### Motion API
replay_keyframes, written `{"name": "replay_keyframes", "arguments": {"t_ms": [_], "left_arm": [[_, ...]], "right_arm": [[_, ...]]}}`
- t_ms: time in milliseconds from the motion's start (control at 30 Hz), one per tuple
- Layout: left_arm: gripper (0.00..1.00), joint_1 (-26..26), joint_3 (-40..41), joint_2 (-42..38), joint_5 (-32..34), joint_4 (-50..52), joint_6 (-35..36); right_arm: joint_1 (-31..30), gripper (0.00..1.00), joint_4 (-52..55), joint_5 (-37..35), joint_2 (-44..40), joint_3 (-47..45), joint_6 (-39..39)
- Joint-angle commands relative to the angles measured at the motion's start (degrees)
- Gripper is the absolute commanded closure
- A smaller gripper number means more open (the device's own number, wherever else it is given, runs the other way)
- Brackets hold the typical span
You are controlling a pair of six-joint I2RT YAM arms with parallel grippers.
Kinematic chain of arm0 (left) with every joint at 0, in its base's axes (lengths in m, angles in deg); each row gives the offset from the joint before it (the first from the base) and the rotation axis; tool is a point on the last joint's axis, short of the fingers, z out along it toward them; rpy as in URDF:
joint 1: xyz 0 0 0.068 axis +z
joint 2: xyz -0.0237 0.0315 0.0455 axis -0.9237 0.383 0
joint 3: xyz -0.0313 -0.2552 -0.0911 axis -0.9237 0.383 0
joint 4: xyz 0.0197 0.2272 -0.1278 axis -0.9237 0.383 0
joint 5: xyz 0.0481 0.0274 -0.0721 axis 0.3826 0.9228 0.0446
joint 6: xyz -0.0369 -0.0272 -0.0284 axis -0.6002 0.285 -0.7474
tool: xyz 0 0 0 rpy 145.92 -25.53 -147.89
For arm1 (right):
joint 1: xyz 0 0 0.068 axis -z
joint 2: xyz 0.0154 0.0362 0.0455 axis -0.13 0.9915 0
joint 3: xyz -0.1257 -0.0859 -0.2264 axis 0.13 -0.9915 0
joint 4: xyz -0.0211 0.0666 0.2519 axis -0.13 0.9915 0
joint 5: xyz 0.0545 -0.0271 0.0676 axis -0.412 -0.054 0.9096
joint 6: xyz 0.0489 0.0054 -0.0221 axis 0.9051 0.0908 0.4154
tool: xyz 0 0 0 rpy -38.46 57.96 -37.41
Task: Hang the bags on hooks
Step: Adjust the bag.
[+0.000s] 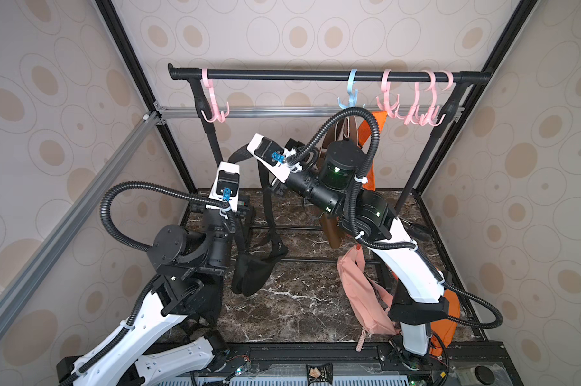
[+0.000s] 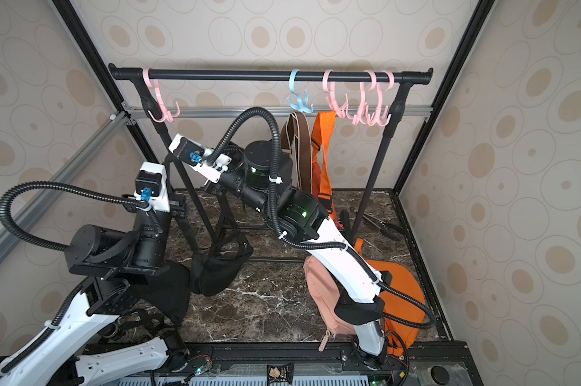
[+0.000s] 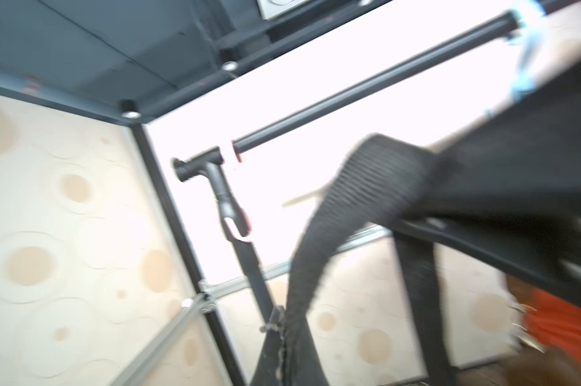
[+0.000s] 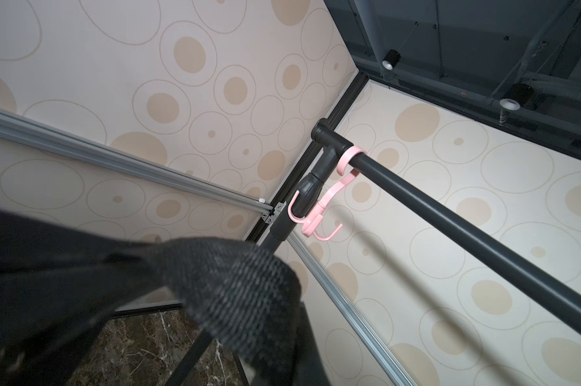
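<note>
- Black bag [image 1: 249,277]: body hangs low between both arms, over the tabletop [image 1: 299,300]; on no hook yet.
- Black strap [image 4: 235,277]: rises steeply from the body.
- Right pincer [image 1: 249,155]: clamped on the strap's top; farther arm.
- Pink hook [image 4: 316,217]: empty, above and beyond the strap's top.
- Left pincer [image 2: 179,204]: clamped on the strap lower down.

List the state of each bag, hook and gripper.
black bag, held up by its strap
brown bag, on blue hook
orange bag, strap on pink hook
pink bag, on floor
lone pink hook, empty
left gripper, shut on black bag strap
right gripper, shut on black bag strap
</note>
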State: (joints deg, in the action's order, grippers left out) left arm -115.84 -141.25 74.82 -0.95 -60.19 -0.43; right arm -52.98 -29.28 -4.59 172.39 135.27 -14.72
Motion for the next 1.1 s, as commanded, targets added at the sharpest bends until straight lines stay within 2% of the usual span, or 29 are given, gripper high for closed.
{"name": "replay_keyframes", "arguments": {"t_ms": [0, 267, 367, 433, 500, 600, 700, 900, 1067], "left_arm": [[1.0, 2.48, -4.11, 1.39, 2.7, -11.46, 11.8], [1.0, 7.15, -16.0, 9.12, 2.77, -16.18, 17.03], [1.0, 11.82, -17.78, 11.47, 2.38, -16.77, 16.4], [1.0, 15.82, -18.87, 12.67, 1.43, -14.38, 12.63], [1.0, 19.8, -19.82, 14.26, 0.21, -11.78, 8.55], [1.0, 24.13, -20.96, 16.92, 0.06, -11.88, 5.35], [1.0, 28.77, -24.1, 19.54, 0.48, -10.57, -1.92], [1.0, 30.11, -26.1, 19.01, 1.68, -18.7, -4.74], [1.0, 30.12, -29.82, 15.79, -2.69, -12.33, -12.07]], "right_arm": [[3.2, 1.0, -0.18, 5.96, -1.81, -0.1, 4.15], [5.75, 1.0, -2.95, 15.84, 0.43, 1.8, 5.08], [9.23, 1.0, -5.02, 21.82, 1.29, 2.4, 9.23], [12.78, 1.0, -7.44, 26.8, 2.27, 3.16, 15.19], [14.66, 1.0, -9.85, 28.92, 3.35, 3.85, 18.9], [15.13, 1.0, -10.83, 29.29, 5.29, 4.81, 18.16], [16.55, 1.0, -12.44, 30.22, 6.68, 4.81, 20.01], [20.19, 1.0, -17.84, 34.85, 8.79, 4.78, 26.54], [20.8, 1.0, -23.75, 36.51, 10.35, 4.99, 28.93]]}}
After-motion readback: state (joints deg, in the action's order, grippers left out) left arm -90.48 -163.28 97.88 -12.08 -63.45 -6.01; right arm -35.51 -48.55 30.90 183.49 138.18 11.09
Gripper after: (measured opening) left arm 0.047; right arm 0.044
